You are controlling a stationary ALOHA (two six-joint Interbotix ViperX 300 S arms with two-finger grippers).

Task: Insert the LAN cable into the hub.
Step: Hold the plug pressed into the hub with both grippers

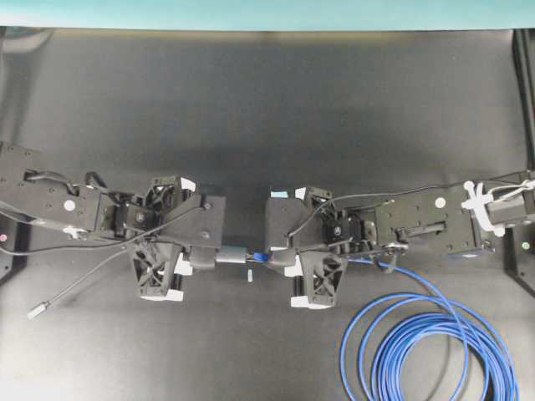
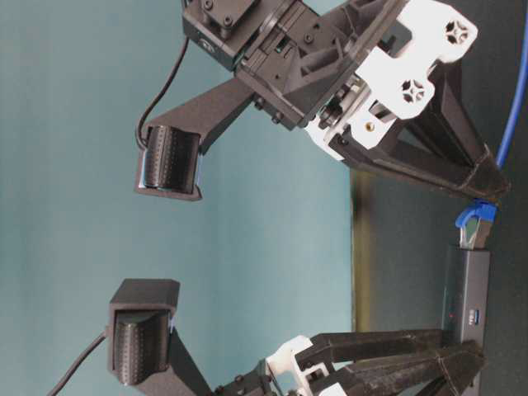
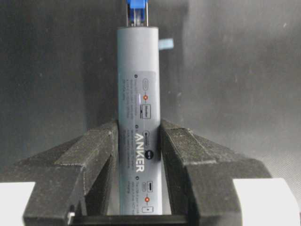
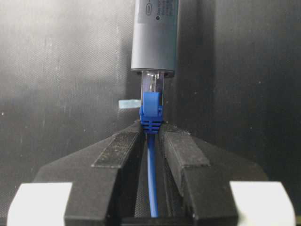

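Note:
The hub (image 1: 232,255), a slim dark grey bar, lies between the two arms at the table's middle. My left gripper (image 1: 201,259) is shut on its sides; in the left wrist view the hub (image 3: 138,94) runs straight out from the left gripper (image 3: 138,129). The LAN cable's blue-booted plug (image 4: 152,110) is clamped at the tips of my right gripper (image 4: 151,129), and the blue cable (image 4: 152,179) runs back between the jaws. The plug's clear tip sits at the end of the hub (image 4: 154,33), with some clear plug still showing. From table level, the plug (image 2: 476,219) meets the hub (image 2: 467,289).
The LAN cable's loose blue coil (image 1: 426,342) lies at the front right, in front of the right arm. The hub's thin dark cord ends in a small silver plug (image 1: 38,311) at the front left. A small pale blue tape strip (image 4: 128,103) lies on the black mat beside the plug.

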